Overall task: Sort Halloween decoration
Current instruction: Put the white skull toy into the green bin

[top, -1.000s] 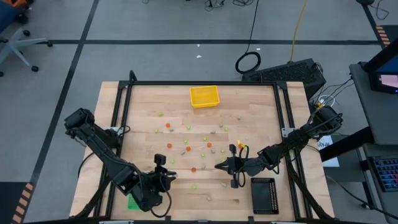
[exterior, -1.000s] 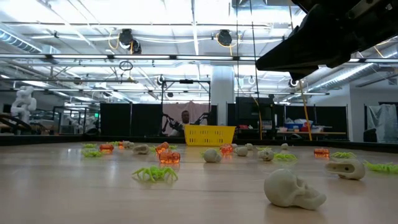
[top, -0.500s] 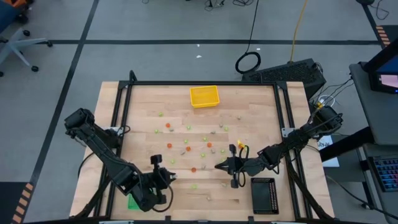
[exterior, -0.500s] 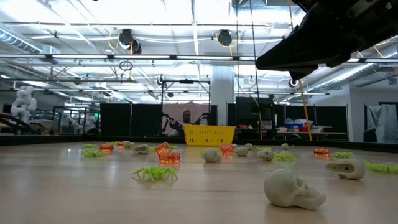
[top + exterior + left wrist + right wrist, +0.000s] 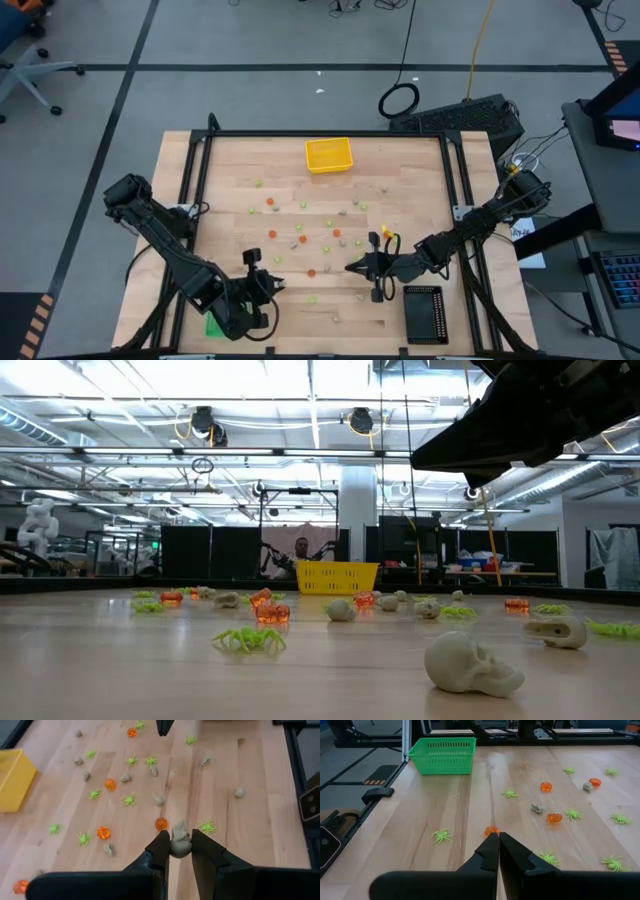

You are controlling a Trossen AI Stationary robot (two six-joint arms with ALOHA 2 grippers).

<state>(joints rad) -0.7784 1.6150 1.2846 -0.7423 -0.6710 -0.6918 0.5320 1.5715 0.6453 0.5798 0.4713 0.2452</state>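
Pinched between the fingers of the left gripper (image 5: 179,845) is a pale beige skull (image 5: 180,840), held clear of the table (image 5: 420,165) near its front left part — so the step in hand is judged to be carrying one picked piece to its tray. What the next move calls for is a short swing to the proper tray and a release above it; the green basket (image 5: 442,755) is seen just beside the left arm, the yellow tray (image 5: 329,154) at the far edge, the black tray (image 5: 425,314) at the front right. Right gripper (image 5: 499,851) is pressed together and empty, hanging near mid-table. Spiders (image 5: 129,799), pumpkins (image 5: 103,832) and other skulls (image 5: 470,663) lie scattered between — nothing is seen blocking the way.
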